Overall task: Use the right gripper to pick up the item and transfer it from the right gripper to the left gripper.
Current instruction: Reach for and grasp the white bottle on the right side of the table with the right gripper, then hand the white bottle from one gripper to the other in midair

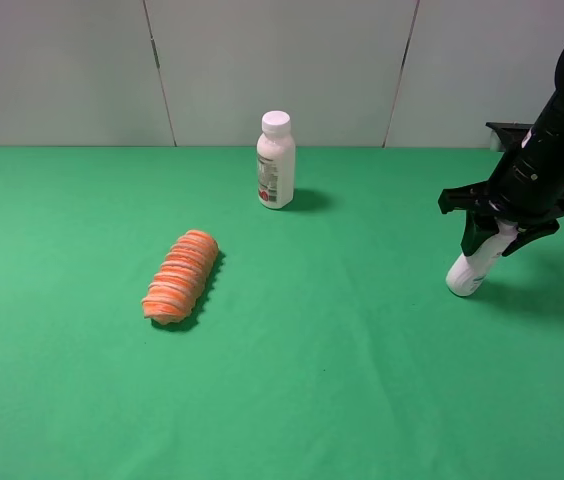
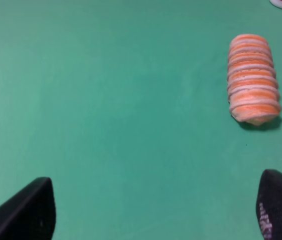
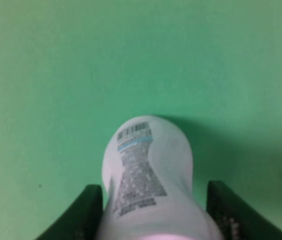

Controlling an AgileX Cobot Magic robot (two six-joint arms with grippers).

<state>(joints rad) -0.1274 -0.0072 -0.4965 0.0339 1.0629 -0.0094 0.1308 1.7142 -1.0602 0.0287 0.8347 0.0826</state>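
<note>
Here, from the high exterior view, the green table [image 1: 362, 380] carries three things. The tilted white bottle [image 1: 467, 272], the task's item, is close to the right edge, about midway between the near and far edges. Its upper end is caught in the right pincer [image 1: 500, 240] and its lower end is at the cloth; whether that end touches the table cannot be told. An upright capped bottle [image 1: 276, 160] stands near the far edge, about halfway along it. An orange striped roll [image 1: 181, 277] lies on its side between the table's middle and the left edge, well apart from both bottles.

Left wrist view: the left pincer [image 2: 153, 212] is spread wide and holds nothing, with only its two dark fingertips [image 2: 26, 212] showing above bare table [image 2: 106, 100]. The orange striped roll [image 2: 253, 77] lies beyond them, clear of both tips.

Right wrist view: the right pincer [image 3: 156, 215] is closed against the tilted white bottle [image 3: 146, 160], one dark finger [image 3: 88, 212] at each flank. A barcode and blurred print run along the bottle's side. Its rounded far end points toward the table [image 3: 131, 50], where it casts a soft shadow.
</note>
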